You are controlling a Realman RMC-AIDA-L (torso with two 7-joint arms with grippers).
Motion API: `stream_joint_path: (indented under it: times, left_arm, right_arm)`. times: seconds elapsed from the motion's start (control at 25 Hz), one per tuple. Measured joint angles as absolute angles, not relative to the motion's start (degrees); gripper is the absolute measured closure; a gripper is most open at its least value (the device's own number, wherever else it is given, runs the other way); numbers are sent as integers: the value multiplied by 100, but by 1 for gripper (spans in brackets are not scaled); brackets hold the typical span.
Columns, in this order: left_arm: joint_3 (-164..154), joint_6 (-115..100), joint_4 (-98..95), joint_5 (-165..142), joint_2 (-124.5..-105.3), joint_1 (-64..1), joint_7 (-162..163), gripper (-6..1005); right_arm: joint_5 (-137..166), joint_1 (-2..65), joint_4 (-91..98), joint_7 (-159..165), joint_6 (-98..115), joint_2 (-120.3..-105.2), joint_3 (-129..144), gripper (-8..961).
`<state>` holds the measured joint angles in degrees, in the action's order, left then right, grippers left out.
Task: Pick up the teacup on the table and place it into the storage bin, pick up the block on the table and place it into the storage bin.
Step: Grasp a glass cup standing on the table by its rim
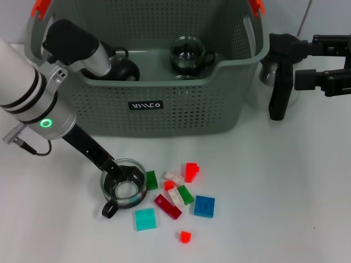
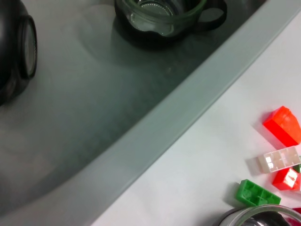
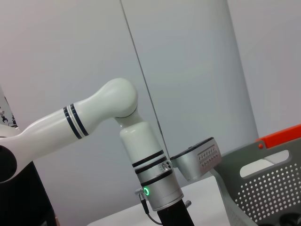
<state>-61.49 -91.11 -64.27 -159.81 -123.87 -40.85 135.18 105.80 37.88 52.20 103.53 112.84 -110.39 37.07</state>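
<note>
Left hand open at teacup; blocks just beside.

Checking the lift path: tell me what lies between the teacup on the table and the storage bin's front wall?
Bare white table; the head view shows the left gripper at the teacup below the storage bin.

You have a white table | storage bin at the back | glass teacup in front of it | just beside the cup, loose blocks: green, teal, blue, dark red, red.
</note>
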Motion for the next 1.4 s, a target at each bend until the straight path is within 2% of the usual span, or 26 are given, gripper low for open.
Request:
stream_joint_path:
  times: [1.28, 1.4]
  left_arm:
    - [-6884, -8793, -6567, -15989, -12428, -3859, 12928, 115]
    - [-6894, -8760, -6488, -15980, -12429, -3865, 12931, 144]
  right_arm:
    - [10602, 3766, 5212, 10362, 11265, -11112, 3555, 55]
    - [10607, 3767, 5212, 10355, 11260, -11113, 3556, 56]
